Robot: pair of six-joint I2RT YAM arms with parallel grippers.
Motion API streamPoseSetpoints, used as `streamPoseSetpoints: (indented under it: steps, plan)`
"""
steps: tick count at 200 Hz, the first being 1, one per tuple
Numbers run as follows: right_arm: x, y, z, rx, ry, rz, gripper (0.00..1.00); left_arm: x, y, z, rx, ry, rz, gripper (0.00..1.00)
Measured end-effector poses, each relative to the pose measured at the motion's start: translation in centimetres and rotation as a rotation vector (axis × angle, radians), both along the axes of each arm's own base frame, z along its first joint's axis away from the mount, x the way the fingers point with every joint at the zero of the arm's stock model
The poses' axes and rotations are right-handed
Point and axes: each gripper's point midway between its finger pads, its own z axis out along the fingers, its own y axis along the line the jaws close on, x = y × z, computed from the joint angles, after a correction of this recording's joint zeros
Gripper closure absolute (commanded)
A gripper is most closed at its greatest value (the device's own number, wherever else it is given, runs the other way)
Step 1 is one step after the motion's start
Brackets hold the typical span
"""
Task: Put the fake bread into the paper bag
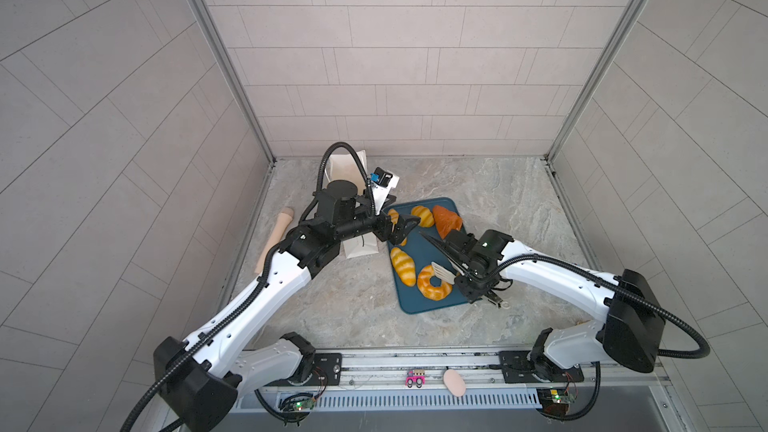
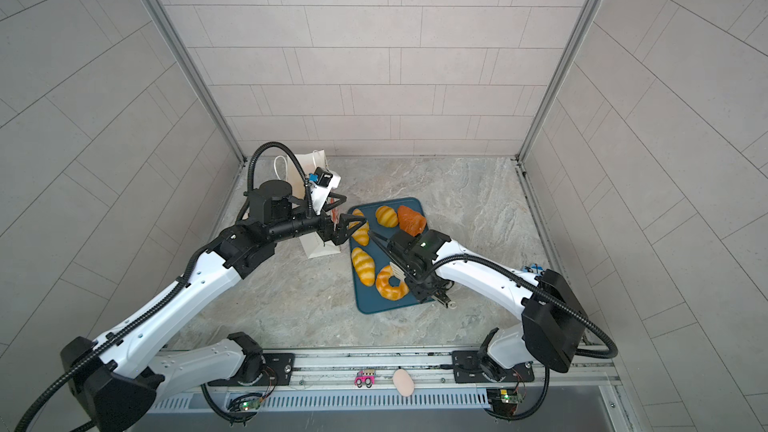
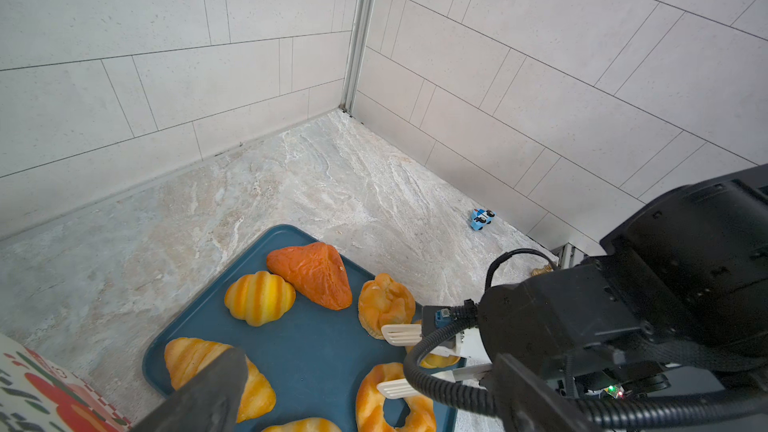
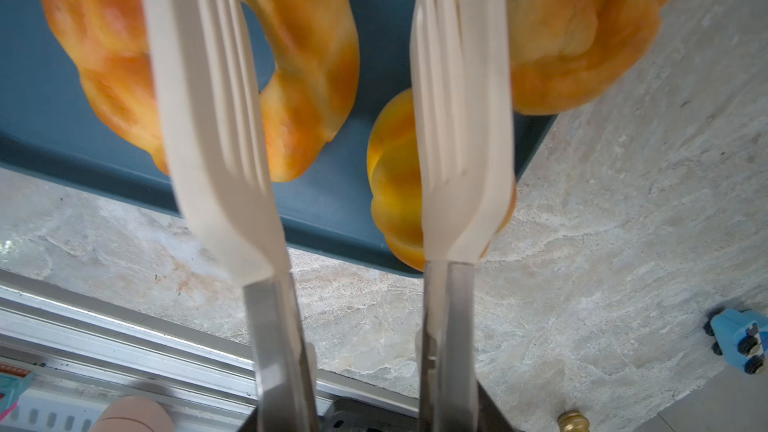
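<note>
Left gripper [image 2: 354, 209] wide open on an outstretched arm; right gripper [image 1: 446, 261] low, tight around tongs [image 4: 216, 118], elbow outward.

Fake bread [image 3: 259, 297]: glossy golden striped pastries, a ring [image 1: 434, 282] and one darker orange-brown loaf [image 3: 311, 276], lying flat beyond the left fingers [image 3: 208, 388] (one croissant [image 3: 187, 359] directly beneath a fingertip). Paper bag [image 2: 318, 249]: white, red-flowered, standing just beside them.

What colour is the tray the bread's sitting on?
Dark teal-blue, plain, with no pattern. The tray shows best in the left wrist view.
</note>
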Motion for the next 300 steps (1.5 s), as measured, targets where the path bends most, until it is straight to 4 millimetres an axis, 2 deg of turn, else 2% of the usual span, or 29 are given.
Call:
streamPoseSetpoints:
  steps: [74, 194, 256, 300]
  plan:
    - [0.4, 0.4, 0.2, -0.022, 0.024, 0.031, 0.51, -0.8, 0.6, 0.2, 0.006, -0.004, 0.0, 0.0]
    - [0.2, -0.2, -0.3, -0.101, 0.082, 0.049, 0.53, -1.4, 2.0, -0.7, 0.046, 0.02, 0.037, 0.0]
    - [0.7, 0.6, 0.1, -0.094, 0.09, 0.064, 0.6, -1.5, 2.5, -0.3, 0.049, 0.009, 0.06, 0.0]
    - [0.7, 0.7, 0.2, -0.117, 0.123, 0.089, 0.52, -1.8, 3.1, 0.2, 0.051, -0.012, 0.078, 0.0]
